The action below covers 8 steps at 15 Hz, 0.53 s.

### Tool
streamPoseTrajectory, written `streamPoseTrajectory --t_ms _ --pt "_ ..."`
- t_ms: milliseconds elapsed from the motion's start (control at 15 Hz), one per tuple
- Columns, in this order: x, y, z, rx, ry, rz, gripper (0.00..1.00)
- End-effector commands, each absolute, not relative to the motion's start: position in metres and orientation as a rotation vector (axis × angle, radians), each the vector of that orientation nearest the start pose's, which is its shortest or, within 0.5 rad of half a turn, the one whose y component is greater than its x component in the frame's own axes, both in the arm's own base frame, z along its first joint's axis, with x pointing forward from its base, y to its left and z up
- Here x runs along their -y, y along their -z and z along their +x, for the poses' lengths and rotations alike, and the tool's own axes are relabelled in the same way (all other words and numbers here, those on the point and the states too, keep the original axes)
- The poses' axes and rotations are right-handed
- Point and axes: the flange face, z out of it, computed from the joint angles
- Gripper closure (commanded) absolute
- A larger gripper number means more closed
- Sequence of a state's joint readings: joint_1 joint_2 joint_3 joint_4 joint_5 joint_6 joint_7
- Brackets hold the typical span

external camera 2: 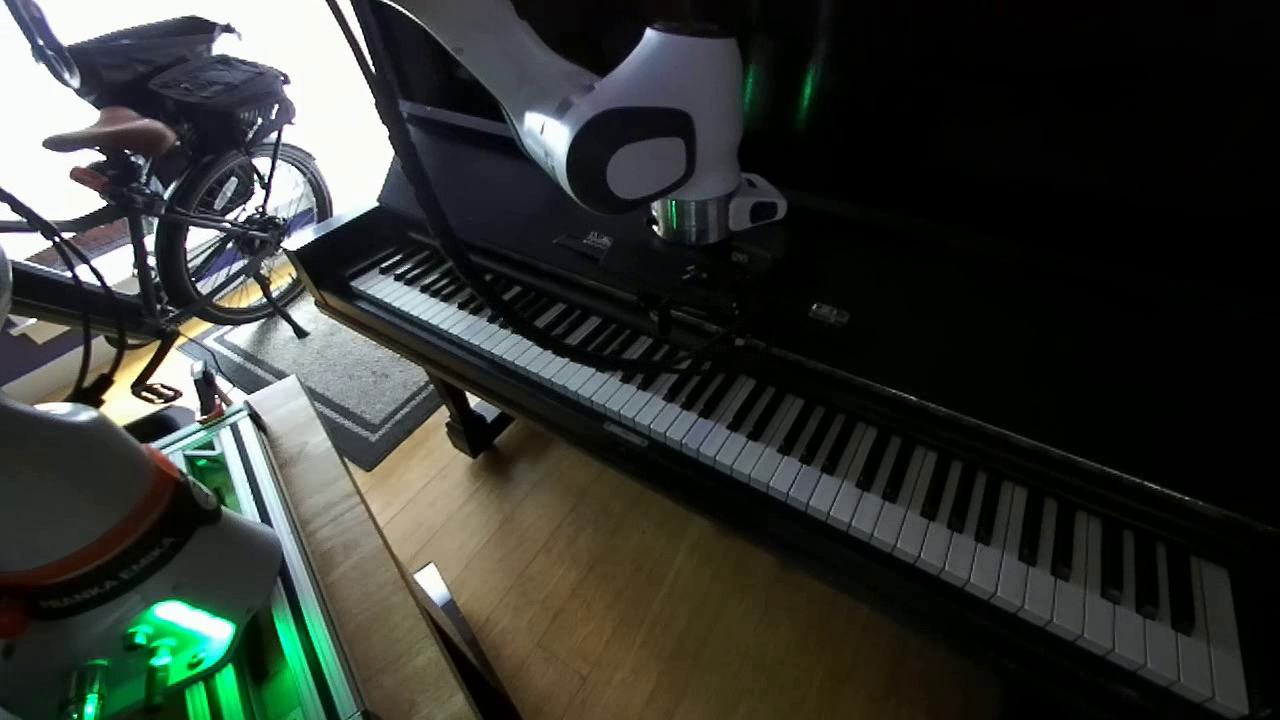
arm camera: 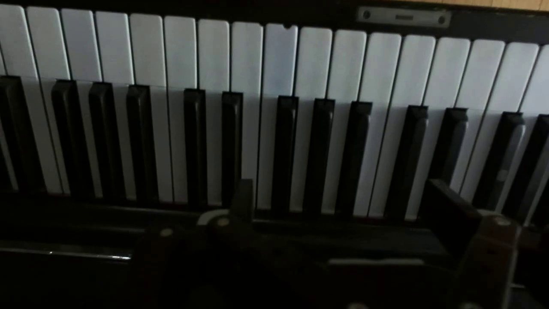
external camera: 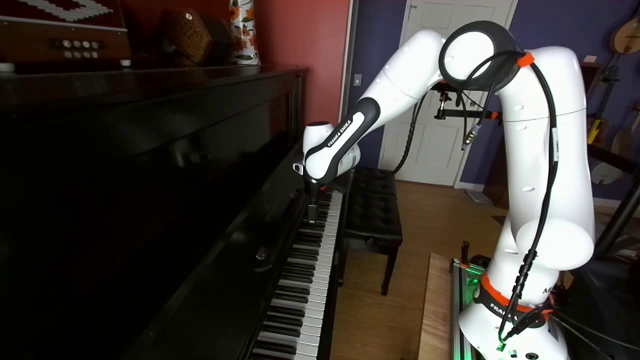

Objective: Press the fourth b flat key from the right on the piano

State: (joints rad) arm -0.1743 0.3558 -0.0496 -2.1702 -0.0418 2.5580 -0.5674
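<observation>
Gripper spread wide, empty, bottom of wrist view. Beyond: piano, keys across top and middle. Likely light, springy; nothing to grasp. I'd press 4th B-flat (can't pick it out) near its front end.

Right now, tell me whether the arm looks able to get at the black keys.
Probably yes: the end effector hangs open by the back ends of the black keys, and the wrist view shows no object lying on them. Contact itself can't be judged.
</observation>
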Motion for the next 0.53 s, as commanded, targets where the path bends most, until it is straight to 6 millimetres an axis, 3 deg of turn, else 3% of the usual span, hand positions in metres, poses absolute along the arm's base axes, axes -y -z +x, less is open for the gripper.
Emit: streamPoseTrajectory --t_ms 0,133,467 --pt "0.138 -0.214 0.562 0.633 0.069 -3.129 0.28" --pt "0.142 -0.207 0.565 0.633 0.070 -3.122 0.29" --pt "0.145 -0.189 0.569 0.631 0.047 -3.091 0.68"
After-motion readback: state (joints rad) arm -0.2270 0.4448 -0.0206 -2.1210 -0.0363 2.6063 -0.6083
